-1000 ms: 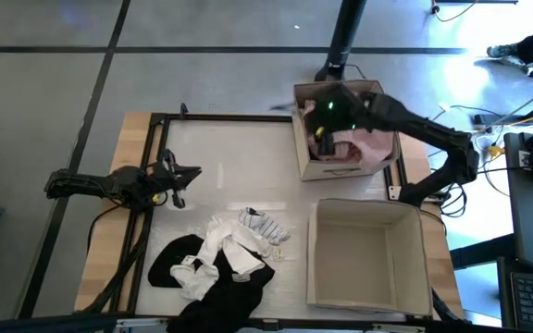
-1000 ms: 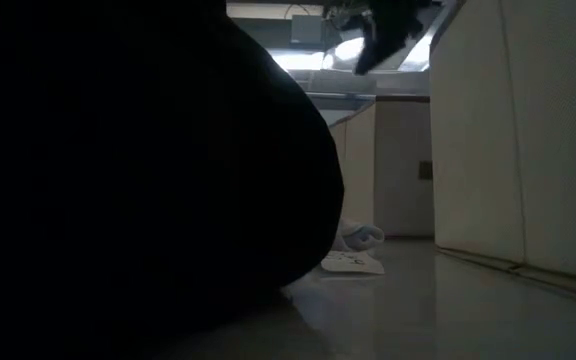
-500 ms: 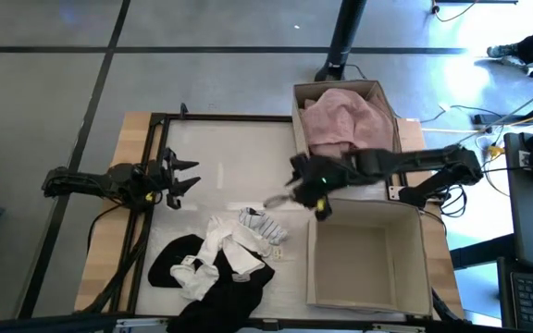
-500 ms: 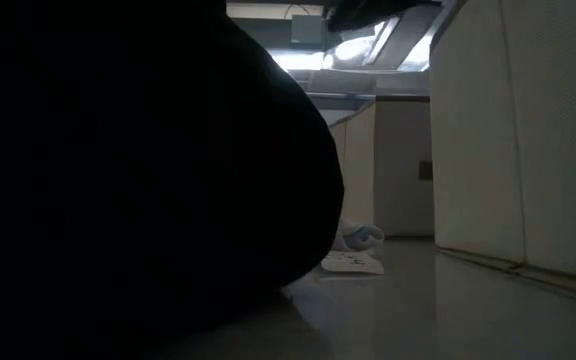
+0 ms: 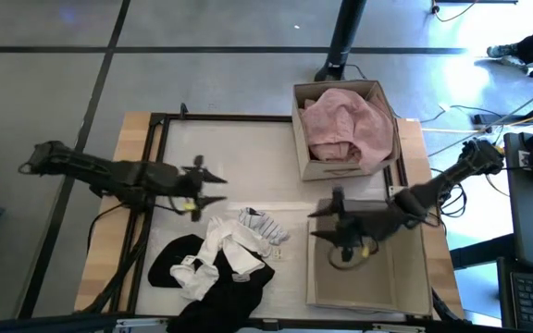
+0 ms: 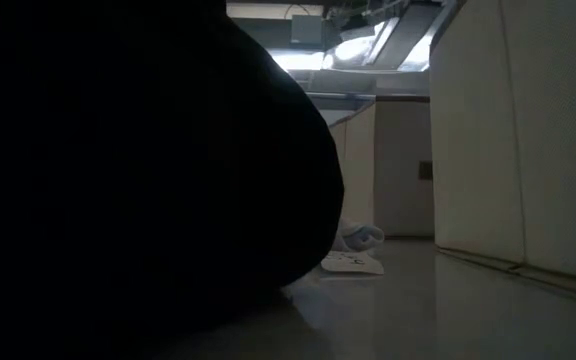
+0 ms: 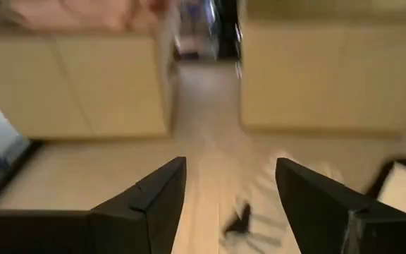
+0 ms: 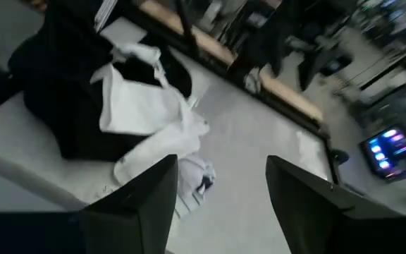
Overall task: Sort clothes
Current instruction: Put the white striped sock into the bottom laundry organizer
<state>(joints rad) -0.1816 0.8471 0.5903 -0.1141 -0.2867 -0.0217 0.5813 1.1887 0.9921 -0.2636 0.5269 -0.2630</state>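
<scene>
The right hand, fingers spread and empty, hangs over the near box. At its 9 o'clock, white garments and black ones lie heaped on the bench. The left hand, also open, hovers just beside them. The pink garment fills the far box.

My table carries two cardboard boxes on its right. White clothes and black clothes lie heaped at the near edge (overlapping).

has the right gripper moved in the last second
Yes. The right gripper was over the far box where the pink garment lay; now it hangs open, empty, over the near box, facing the clothes pile.
</scene>
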